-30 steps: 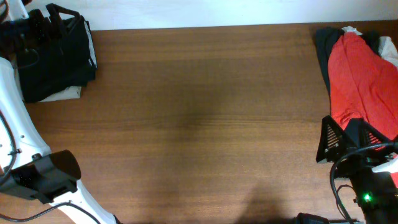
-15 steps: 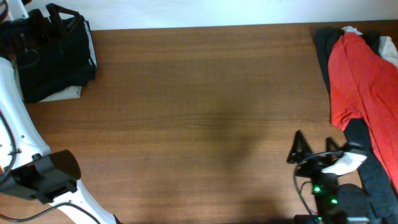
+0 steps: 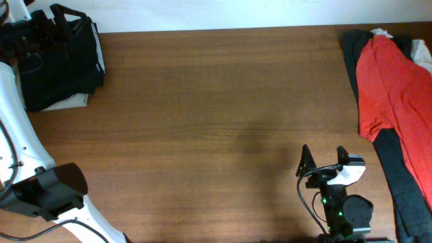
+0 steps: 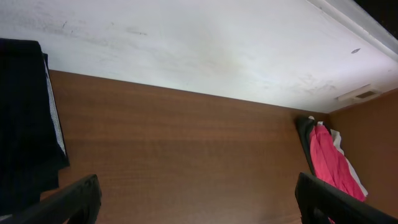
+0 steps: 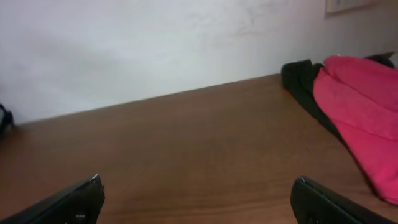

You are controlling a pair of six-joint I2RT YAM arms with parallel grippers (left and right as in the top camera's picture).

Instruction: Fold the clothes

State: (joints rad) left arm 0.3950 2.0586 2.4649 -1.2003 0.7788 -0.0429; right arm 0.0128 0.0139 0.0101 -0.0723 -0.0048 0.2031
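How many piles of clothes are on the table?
2. A dark pile lies at the far left corner of the table. A red-topped pile lies along the right edge. Each may hide more pieces underneath.

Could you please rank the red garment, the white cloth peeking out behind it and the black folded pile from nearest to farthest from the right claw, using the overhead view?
Measured from the right claw:
1. the red garment, on the right side.
2. the white cloth, at the far right corner, beyond the red garment.
3. the black folded pile, at the far left corner.
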